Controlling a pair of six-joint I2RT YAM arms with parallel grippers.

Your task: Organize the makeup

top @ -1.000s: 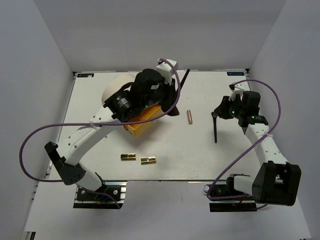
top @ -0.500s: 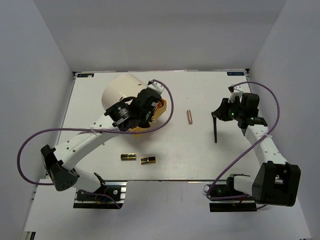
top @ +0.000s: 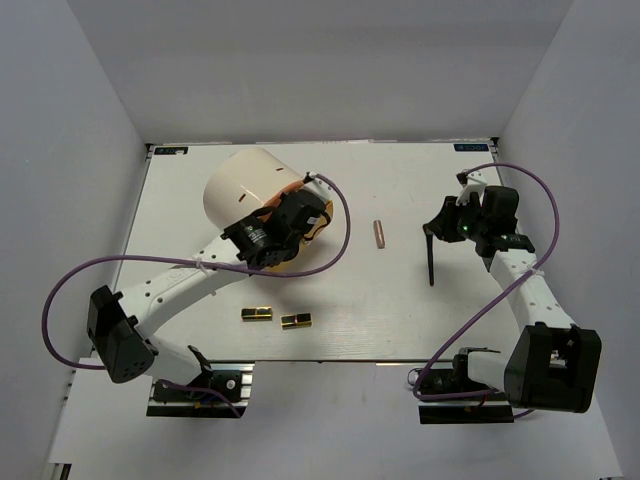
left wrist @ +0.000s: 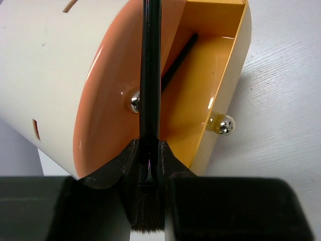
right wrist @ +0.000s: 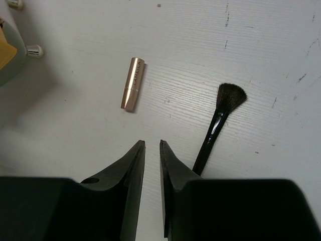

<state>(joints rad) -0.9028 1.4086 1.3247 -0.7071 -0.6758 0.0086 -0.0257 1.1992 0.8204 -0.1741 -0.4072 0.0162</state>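
My left gripper (top: 298, 216) is shut on a slim black brush (left wrist: 150, 75), bristles toward the wrist; the handle points at the cream cylinder's orange face (left wrist: 108, 100). The orange drawer (left wrist: 220, 65) stands open beside it, with another black brush (left wrist: 178, 61) inside. A rose-gold lipstick (top: 379, 234) and a black fan brush (top: 430, 258) lie on the table; both also show in the right wrist view, lipstick (right wrist: 133, 83) and brush (right wrist: 216, 125). Two gold-and-black cases (top: 256, 314) (top: 295, 321) lie near the front. My right gripper (right wrist: 152, 144) is empty, its fingers almost closed, above the table.
The big cream cylinder (top: 240, 185) lies on its side at the back left of the white table (top: 400, 310). Two chrome drawer knobs (left wrist: 223, 125) (left wrist: 133, 102) show on it. Grey walls enclose the table on three sides.
My left arm has drawn back and lowered with the brush, uncovering the cylinder; the brush now points at the orange face by the open drawer. The right arm has not moved.
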